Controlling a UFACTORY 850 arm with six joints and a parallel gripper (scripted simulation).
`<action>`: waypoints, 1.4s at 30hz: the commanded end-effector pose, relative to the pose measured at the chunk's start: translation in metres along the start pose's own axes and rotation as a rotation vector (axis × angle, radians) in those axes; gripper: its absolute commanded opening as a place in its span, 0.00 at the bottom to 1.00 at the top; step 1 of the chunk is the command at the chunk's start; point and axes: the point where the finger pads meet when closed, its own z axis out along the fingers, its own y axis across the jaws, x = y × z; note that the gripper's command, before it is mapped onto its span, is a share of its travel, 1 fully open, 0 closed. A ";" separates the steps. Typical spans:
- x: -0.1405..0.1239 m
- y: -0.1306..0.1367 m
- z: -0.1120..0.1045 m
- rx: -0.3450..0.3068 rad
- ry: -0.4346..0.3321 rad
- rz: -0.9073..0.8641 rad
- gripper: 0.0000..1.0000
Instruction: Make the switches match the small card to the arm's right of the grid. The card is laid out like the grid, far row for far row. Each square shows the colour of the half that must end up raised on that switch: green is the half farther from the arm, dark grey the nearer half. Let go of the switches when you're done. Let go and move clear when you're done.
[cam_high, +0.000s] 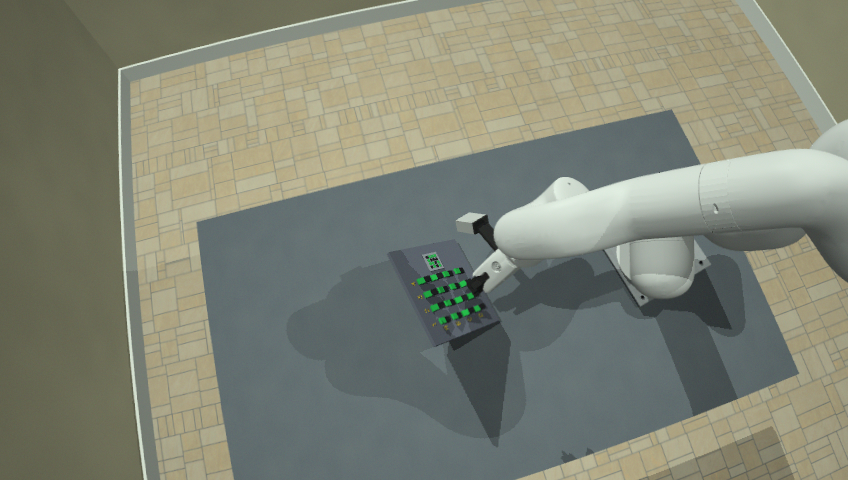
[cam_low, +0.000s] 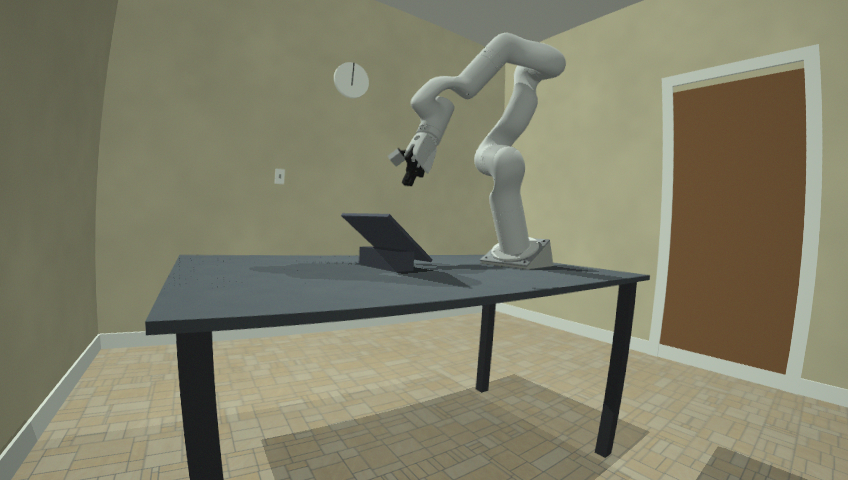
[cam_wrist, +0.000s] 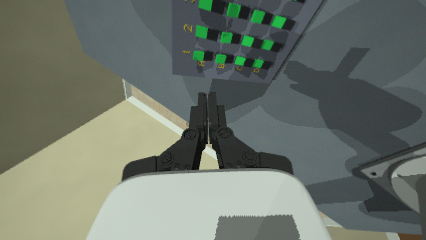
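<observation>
Dark table (cam_low: 249, 297), tilted switch panel (cam_high: 410, 261) facing arm, closed pincer (cam_wrist: 207, 102) above.

- A dark grey rectangular table top (cam_low: 249, 297) on black square legs (cam_low: 198, 404) stands on a beige tiled floor (cam_low: 380, 380).
- A dark grey wedge-shaped stand (cam_low: 383, 257) rests on it, carrying a tilted grey switch panel (cam_high: 410, 261).
- The arm's pale grey base plate (cam_low: 544, 252) sits toward the table's right end, with a clear gap to the stand.

Plain indoor room – olive walls, tiled floor (cam_low: 368, 380), brown door (cam_low: 737, 220). Wall clock (cam_low: 351, 79), light switch (cam_low: 279, 176). One dark desk (cam_low: 249, 297).
</observation>
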 end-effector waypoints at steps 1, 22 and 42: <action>-0.003 -0.008 0.003 -0.005 0.006 0.113 0.00; -0.008 -0.016 0.006 0.004 0.002 0.230 0.00; -0.008 -0.016 0.041 0.001 0.002 0.230 0.00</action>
